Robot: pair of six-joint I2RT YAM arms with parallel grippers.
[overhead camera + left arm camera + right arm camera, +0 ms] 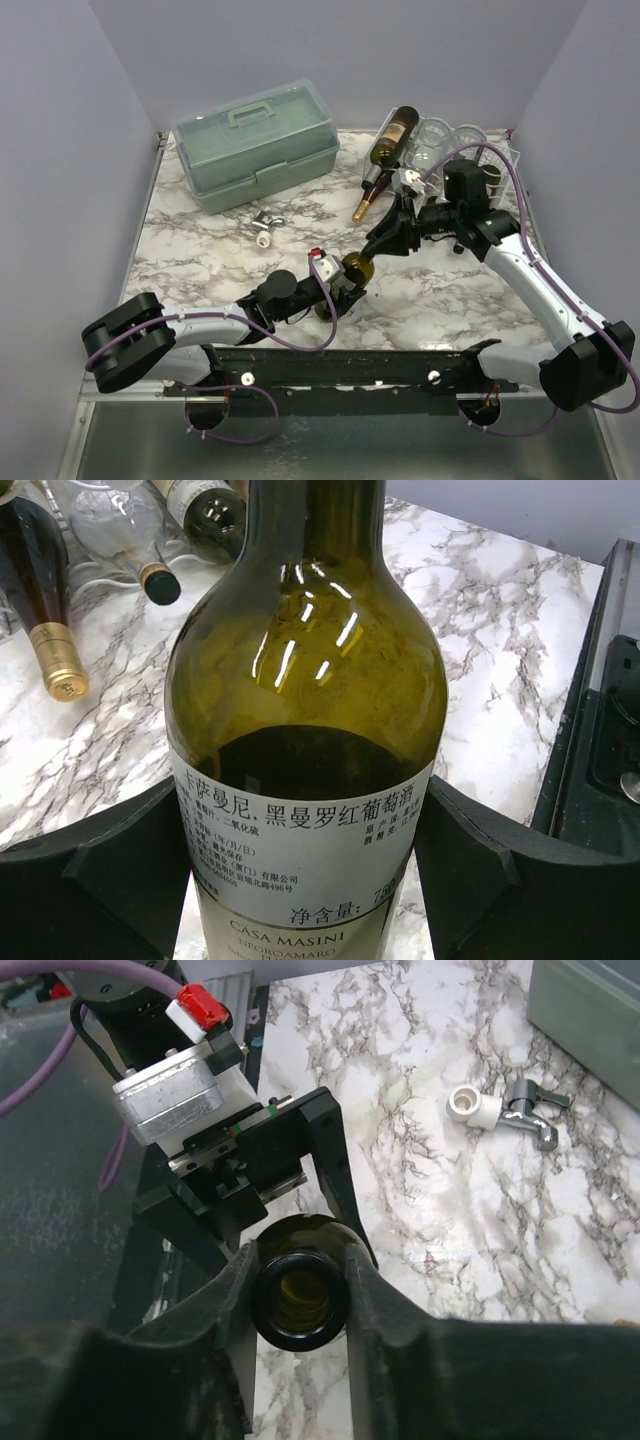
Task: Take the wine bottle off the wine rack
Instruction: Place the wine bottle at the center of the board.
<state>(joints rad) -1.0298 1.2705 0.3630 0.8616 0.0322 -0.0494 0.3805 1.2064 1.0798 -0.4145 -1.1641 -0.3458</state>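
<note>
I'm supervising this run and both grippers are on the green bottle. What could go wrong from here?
1. The left gripper and right gripper both clamp the bottle; uneven pulls might twist it loose.
2. The right one pinches only the smooth neck, so it may slip.

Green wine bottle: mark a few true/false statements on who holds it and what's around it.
1. The left hand grips the green wine bottle at its label. True.
2. The right hand is open, clear of the bottle. False: it is shut on the neck by the mouth.
3. More bottles lie on the wine rack. True.
4. The toolbox lid is open. False: it is closed.
5. The tap fitting sits in the toolbox. False: it lies on the table.
</note>
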